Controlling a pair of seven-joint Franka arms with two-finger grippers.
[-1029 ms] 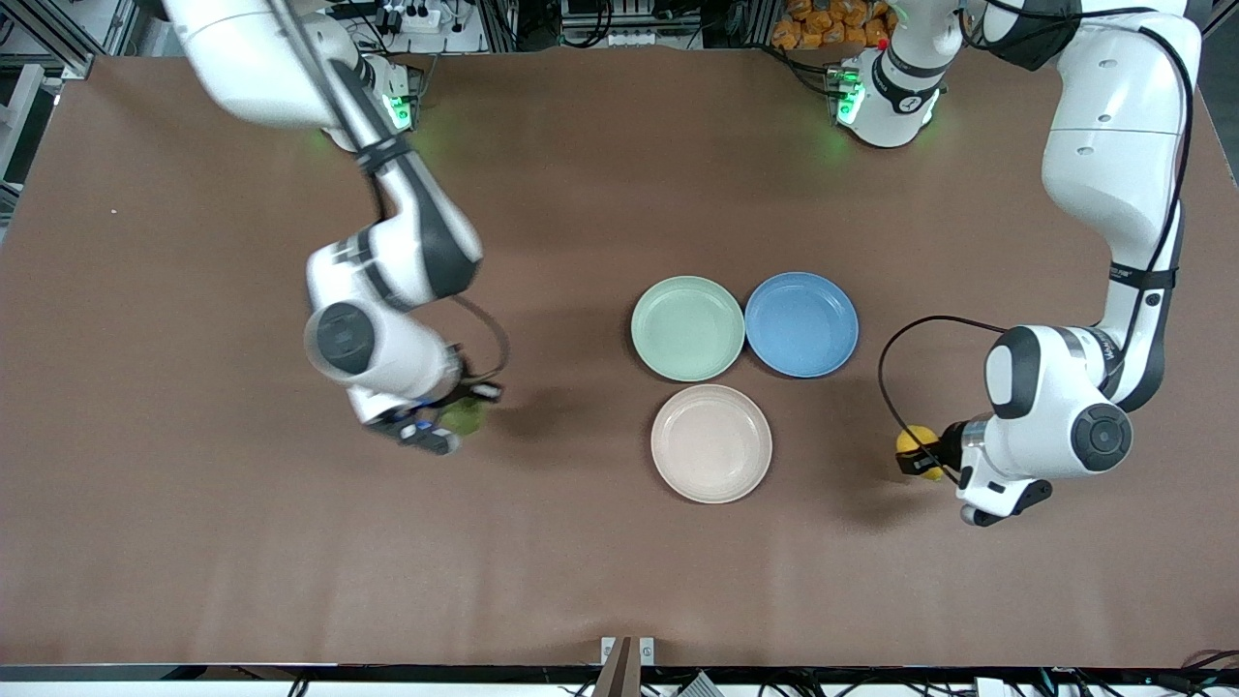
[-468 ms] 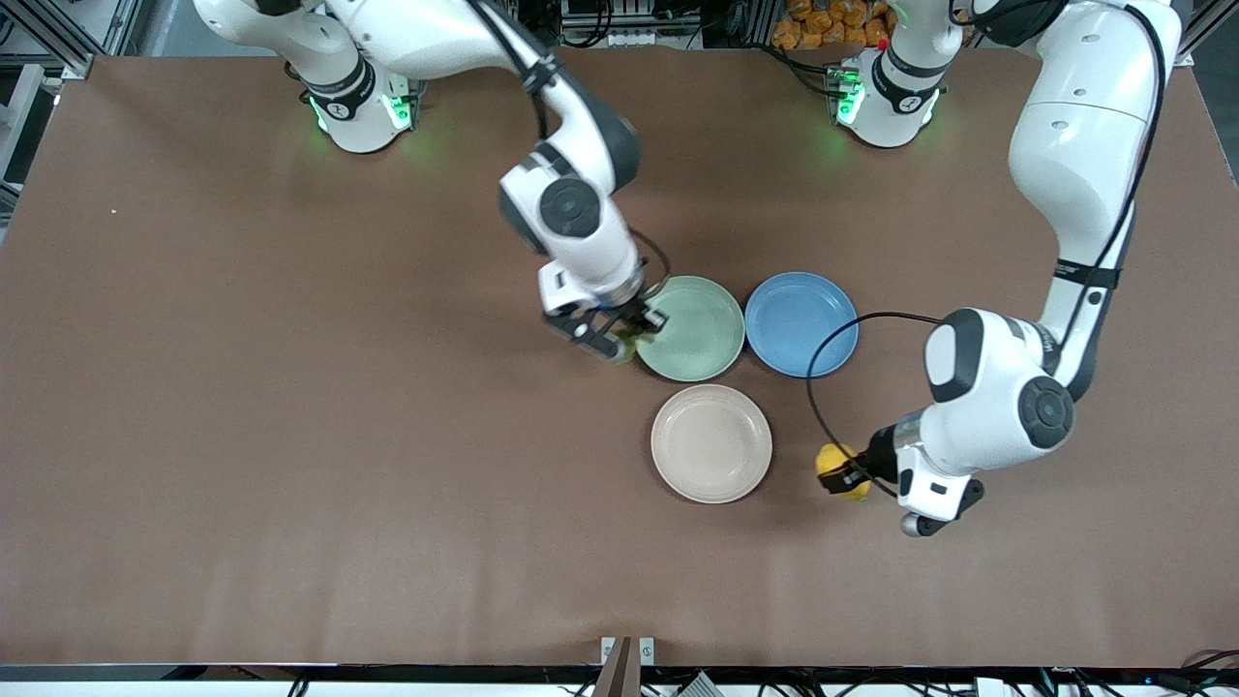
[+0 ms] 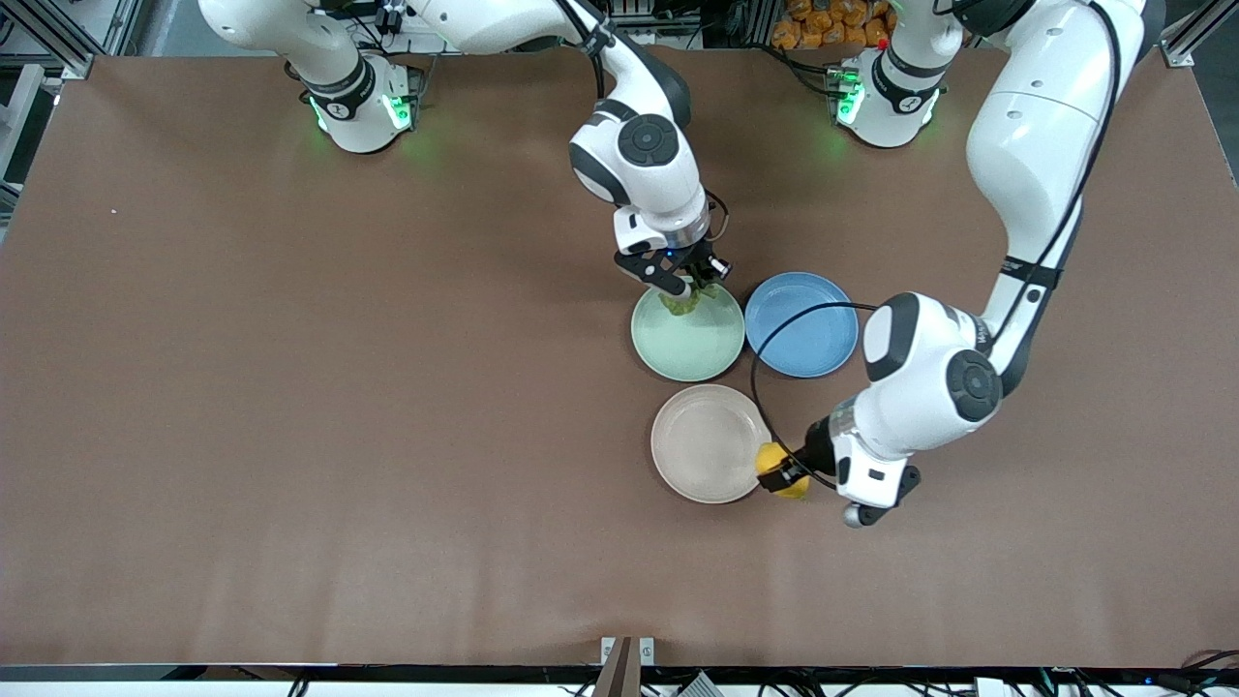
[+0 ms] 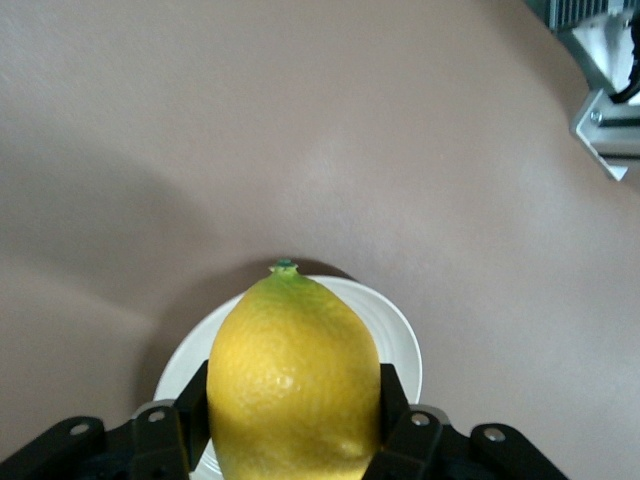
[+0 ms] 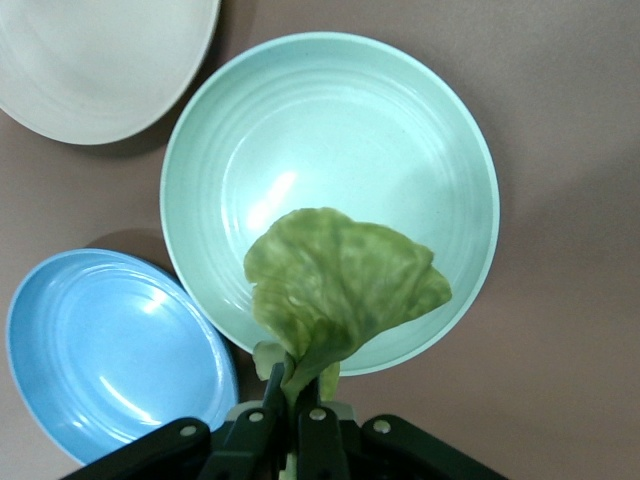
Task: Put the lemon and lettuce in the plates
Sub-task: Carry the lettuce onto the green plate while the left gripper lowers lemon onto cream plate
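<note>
Plates come first by size: the mint green plate (image 3: 687, 334) sits beside the blue plate (image 3: 801, 324), which lies toward the left arm's end of the table, and the beige plate (image 3: 710, 442) lies nearer to the front camera than both. All three are bare inside, so neither placement is finished, though both look close. The lettuce (image 5: 340, 285) hangs by its stem from the right gripper (image 3: 685, 289), whose fingers are pinched together on that stem; the right wrist view shows the crinkled leaf dangling over the mint green plate, its blade above the bowl near the rim. Judging from that, the lettuce half needs only a little more centring, a short descent and a release. The lemon (image 4: 294, 385) is clamped between the fingers of the left gripper (image 3: 780, 472), pointed tip facing away from the wrist. In the front view the lemon hangs right at the edge of the beige plate on the side toward the left arm's end of the table, and the left wrist view shows the pale plate rim under and around the fruit. My reading is that the left arm has to carry the fruit a bit more over the plate's middle before lowering and letting go, since a round fruit dropped near the rim could roll off onto the brown table (image 3: 290, 436).
</note>
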